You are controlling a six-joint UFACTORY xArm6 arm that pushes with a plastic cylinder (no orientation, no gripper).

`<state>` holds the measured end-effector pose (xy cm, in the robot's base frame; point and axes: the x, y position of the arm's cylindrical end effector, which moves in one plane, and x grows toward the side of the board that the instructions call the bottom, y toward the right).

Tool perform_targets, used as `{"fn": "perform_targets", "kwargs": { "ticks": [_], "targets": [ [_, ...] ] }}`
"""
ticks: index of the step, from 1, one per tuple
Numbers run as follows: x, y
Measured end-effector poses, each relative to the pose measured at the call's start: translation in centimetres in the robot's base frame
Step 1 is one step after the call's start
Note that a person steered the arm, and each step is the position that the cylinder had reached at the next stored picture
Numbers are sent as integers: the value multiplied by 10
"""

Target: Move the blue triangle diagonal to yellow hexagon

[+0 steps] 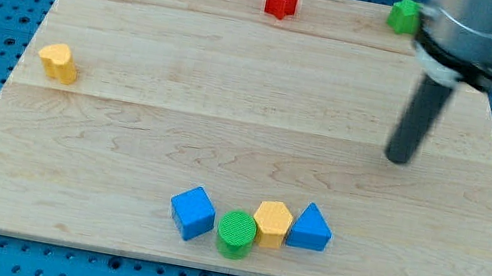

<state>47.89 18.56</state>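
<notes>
Blue triangle (310, 228) sits near the view's bottom edge of the wooden surface (231, 105), touching the yellow hexagon (272, 223) on its right. A green cylinder (235, 233) presses the hexagon's left, with a blue cube (192, 213) beyond. My tip (397, 159) stands well apart, above and to the right. No jaws exist here, only a rod. Risk: pushing the triangle could drag the touching hexagon and cylinder along, or slide it off the near edge. No containers are visible
</notes>
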Motion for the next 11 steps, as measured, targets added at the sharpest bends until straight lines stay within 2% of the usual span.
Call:
{"fn": "perform_targets", "kwargs": {
  "ticks": [1,2,3,4,5,6,7,8,9,10,11],
  "targets": [
    [90,19],
    [139,-60],
    [111,-44],
    [93,-74],
    [135,-68],
    [138,-113],
    [101,-120],
    [63,-29],
    [56,-33],
    [46,-74],
    [-12,-67]
  ]
}}
